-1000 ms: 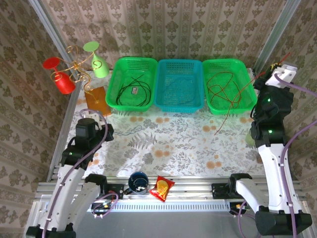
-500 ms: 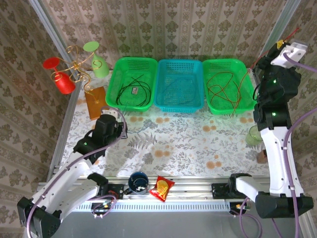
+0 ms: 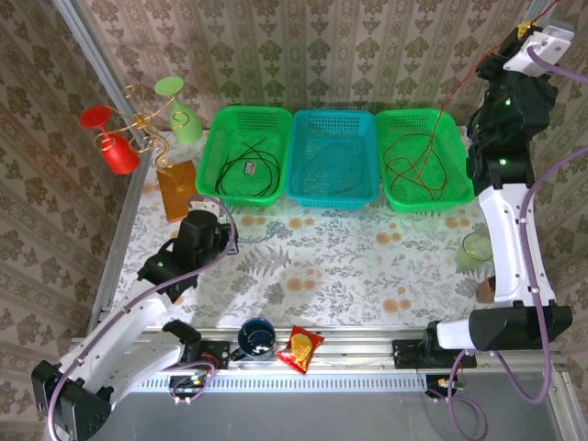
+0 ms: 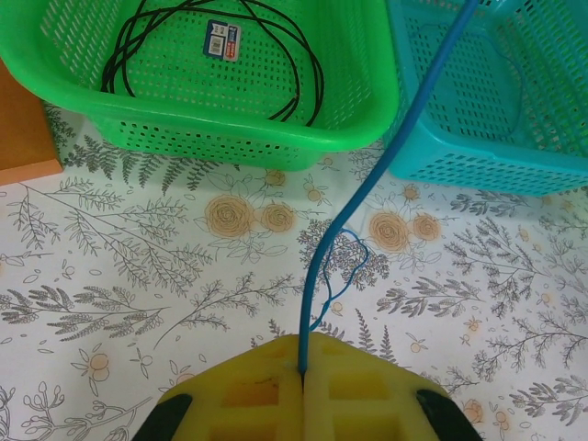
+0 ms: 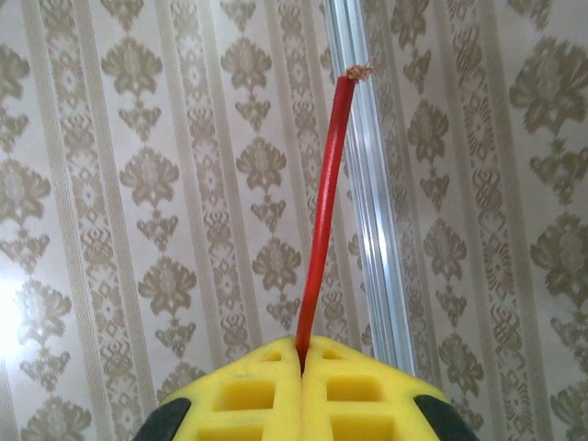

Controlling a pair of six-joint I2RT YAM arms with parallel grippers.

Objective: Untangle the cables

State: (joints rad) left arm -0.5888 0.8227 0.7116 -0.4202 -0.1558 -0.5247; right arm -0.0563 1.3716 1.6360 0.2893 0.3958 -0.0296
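My left gripper (image 4: 302,372) (image 3: 227,233) is shut on a blue cable (image 4: 367,184), low over the table in front of the baskets. That cable climbs from the yellow pads over the rim of the teal basket (image 4: 459,170). A black cable (image 4: 276,55) lies coiled in the left green basket (image 3: 213,147). High at the back right, my right gripper (image 3: 520,33) is shut on a red cable (image 5: 322,211) whose frayed tip sticks up past the pads. The red cable slants down (image 3: 459,87) into the right green basket (image 3: 462,161), where red loops (image 3: 418,165) lie.
An orange block (image 3: 176,188) and a wire stand with a red cup (image 3: 115,152) and a green cup (image 3: 184,119) stand at the back left. A pale green cup (image 3: 476,248) sits at the right edge. A blue mug (image 3: 255,336) and a snack packet (image 3: 299,349) lie near the front rail.
My right arm has lifted the red cable up and back, drawing its loose end off the table towards the right basket. My left arm moved to the right, then held still.
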